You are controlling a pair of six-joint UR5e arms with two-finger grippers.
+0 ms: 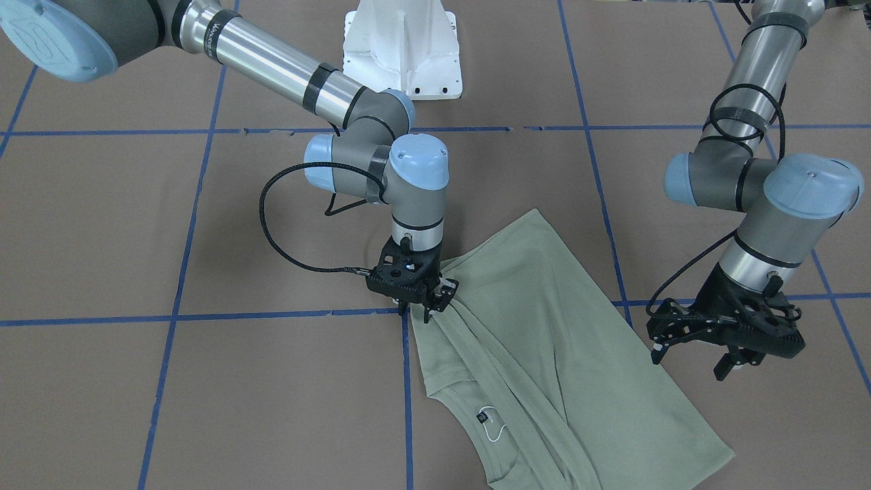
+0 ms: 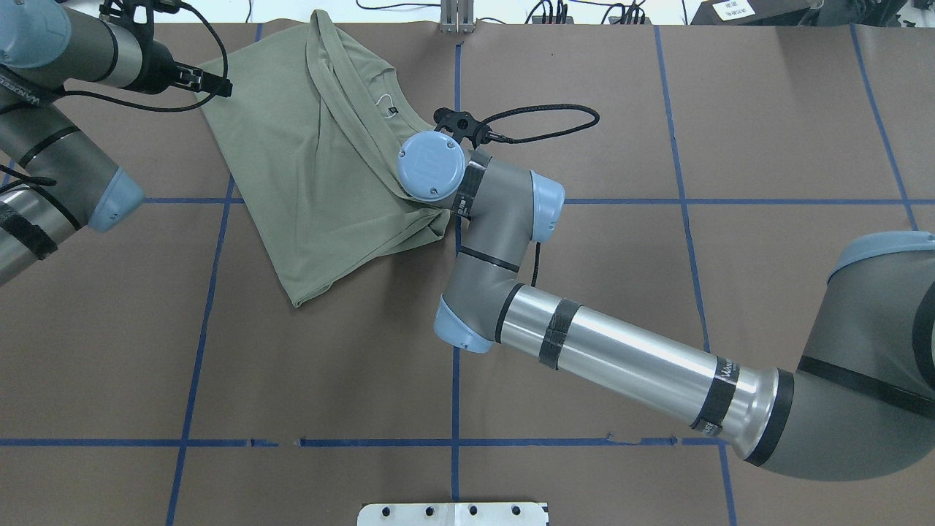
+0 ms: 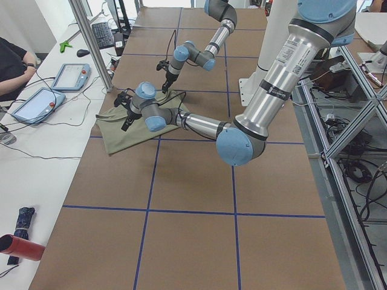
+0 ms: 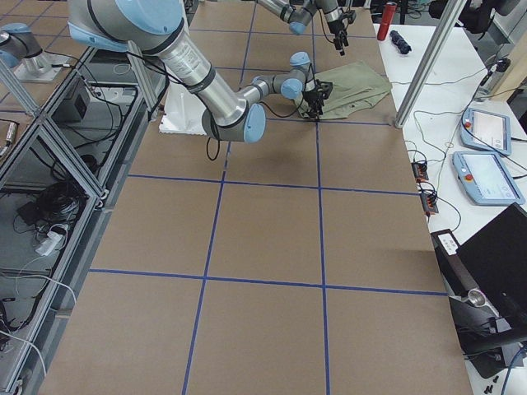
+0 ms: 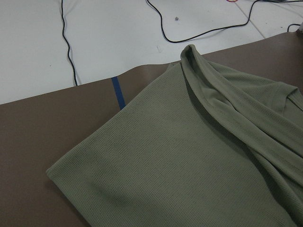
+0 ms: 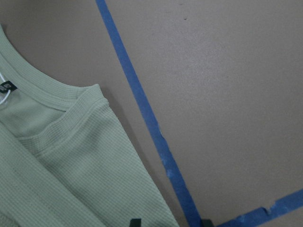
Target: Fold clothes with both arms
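Although its near hem corner lies flat, the sage-green long-sleeved knit shirt [image 2: 307, 183] sits skewed on the brown paper-covered table [image 2: 657, 292], well out from the robot and on its left half, with the neck toward the far edge. Nearest, the right arm's black two-finger gripper [image 1: 415, 312] stands upright at the shirt's right edge, beside a blue tape line [image 6: 142, 104]. Its wrist view shows the tips a little apart with the fabric's border between them, and no clamped hold is evident. Raised creases run from this point toward the far edge. Farther out, the left arm's black two-finger gripper [image 1: 688, 364] hovers just beside the opposite edge, jaws wide and empty. Farthest lies the round neck with its small dark label [image 1: 484, 416]. The step in hand appears to be seizing two opposite edges for a fold. It is best done by closing the right jaws on every layer at the border, not the top one alone. The left gripper should take a matching point. Both should then rise level, with light tension between them so that the creases pull flat.
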